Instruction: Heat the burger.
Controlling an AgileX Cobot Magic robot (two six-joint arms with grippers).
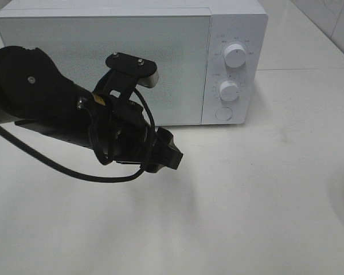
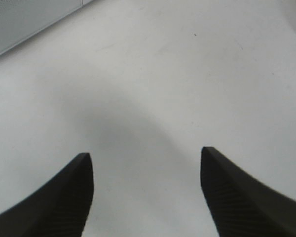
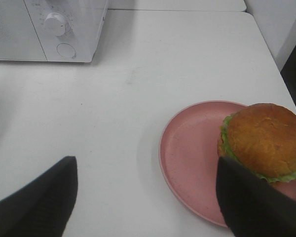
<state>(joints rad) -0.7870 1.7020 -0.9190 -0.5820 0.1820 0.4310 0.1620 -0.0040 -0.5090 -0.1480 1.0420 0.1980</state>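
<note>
The burger (image 3: 264, 140), with a domed brown bun and green lettuce, sits on the far side of a flat pink plate (image 3: 187, 153) on the white table. It shows only in the right wrist view. My right gripper (image 3: 145, 165) is open and empty above the table, and one finger (image 3: 251, 202) overlaps the plate's near edge beside the burger. My left gripper (image 1: 171, 153) is open and empty (image 2: 145, 154), low over bare table in front of the white microwave (image 1: 132, 57). The microwave's door is shut.
The microwave has two knobs (image 1: 235, 55) and a round button (image 1: 223, 113) on its right panel, and it also shows in the right wrist view (image 3: 64, 24). The left arm's black body and cable (image 1: 57, 103) lie across the front of the door.
</note>
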